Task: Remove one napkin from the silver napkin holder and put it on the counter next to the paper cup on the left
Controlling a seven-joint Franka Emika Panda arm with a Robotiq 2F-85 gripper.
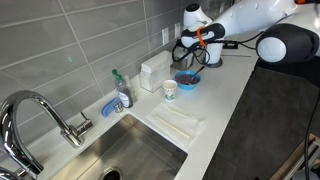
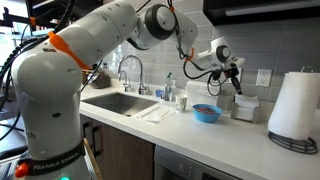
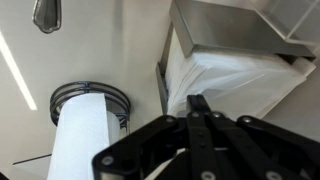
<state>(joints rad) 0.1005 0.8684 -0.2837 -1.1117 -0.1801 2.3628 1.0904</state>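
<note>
In the wrist view the silver napkin holder [image 3: 232,24] lies at the top right, with white napkins [image 3: 240,80] bulging out of it. My gripper [image 3: 198,101] has its fingers pressed together, and its tip is empty, just above the napkins. In both exterior views the gripper [image 2: 237,82] [image 1: 190,56] hangs over the back of the counter [image 1: 225,100], just above the holder [image 2: 245,108]. The paper cup [image 1: 169,90] [image 2: 182,102] stands nearer the sink, beside the blue bowl [image 1: 187,79].
A paper-towel roll [image 2: 295,105] [image 3: 85,135] stands right beside the holder. A white boxy dispenser [image 1: 153,72] and a soap bottle [image 1: 123,92] stand by the wall. Flat white napkins [image 1: 178,122] lie beside the sink [image 1: 130,150] and its faucet [image 1: 45,110].
</note>
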